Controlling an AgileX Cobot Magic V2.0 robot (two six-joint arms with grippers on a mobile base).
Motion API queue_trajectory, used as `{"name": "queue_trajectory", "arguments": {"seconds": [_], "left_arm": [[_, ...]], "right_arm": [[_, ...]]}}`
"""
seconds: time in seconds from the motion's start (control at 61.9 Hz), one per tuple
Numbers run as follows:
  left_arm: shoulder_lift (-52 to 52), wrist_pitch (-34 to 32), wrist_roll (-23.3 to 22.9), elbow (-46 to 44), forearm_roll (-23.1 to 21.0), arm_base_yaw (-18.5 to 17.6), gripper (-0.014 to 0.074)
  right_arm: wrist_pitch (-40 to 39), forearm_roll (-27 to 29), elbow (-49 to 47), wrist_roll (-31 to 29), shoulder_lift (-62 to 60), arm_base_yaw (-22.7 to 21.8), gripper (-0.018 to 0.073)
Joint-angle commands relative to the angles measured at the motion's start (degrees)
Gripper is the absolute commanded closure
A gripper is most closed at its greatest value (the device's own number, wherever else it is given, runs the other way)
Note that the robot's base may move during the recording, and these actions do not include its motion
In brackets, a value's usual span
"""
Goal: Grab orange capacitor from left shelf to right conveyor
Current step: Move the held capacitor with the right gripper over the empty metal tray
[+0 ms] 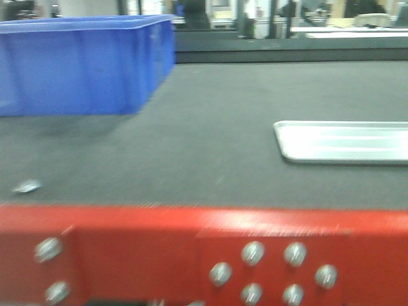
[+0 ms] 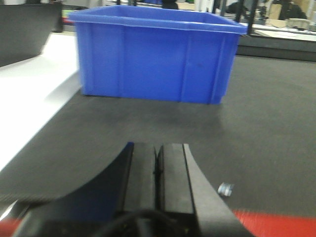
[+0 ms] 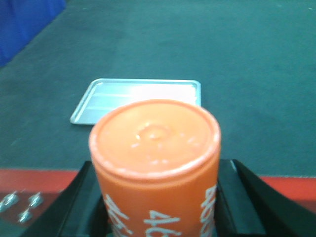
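Counting from my remote seat, I get one orange capacitor (image 3: pixel 155 163), one blue crate (image 1: pixel 76 64), one shallow silver tray (image 3: pixel 138 96) and one tiny loose metal piece (image 1: pixel 27 186), all at the right conveyor (image 1: pixel 210 146). The capacitor is clamped between the two right fingers (image 3: pixel 247 197), one dark pad on each flank, its round top facing the wrist camera. It sits over the belt's red front edge (image 3: pixel 286 185), with the tray lying on the dark belt just beyond it. The two left fingers (image 2: pixel 143 168) are pressed flat together with nothing between them, low over the near belt, with the crate standing on the belt farther in and the metal piece just to their right. On the red front I count eight bolt heads (image 1: pixel 253 253) in the front view, with more cut by the bottom of the frame. The right wrist view shows only three. The capacitor hides the tray's near rim and part of the red edge. Its white numerals run off the bottom of the picture and I can't read them whole. The tray's right end is cut off in the front view, as is the crate's left side. I cannot tell how high the capacitor hangs, and every view is soft with blur, the background worst.
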Motion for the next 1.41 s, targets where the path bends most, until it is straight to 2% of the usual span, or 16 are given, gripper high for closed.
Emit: {"name": "queue_trajectory", "arguments": {"seconds": [0.0, 1.39], "left_arm": [[-1.12, -5.12, -0.08, -0.30, 0.00, -0.24, 0.0701], [-1.12, -5.12, -0.08, -0.30, 0.00, -0.24, 0.0701]], "right_arm": [[-4.89, -0.54, -1.74, -0.47, 1.11, -0.13, 0.0419], [-4.89, -0.54, -1.74, -0.47, 1.11, -0.13, 0.0419]]}}
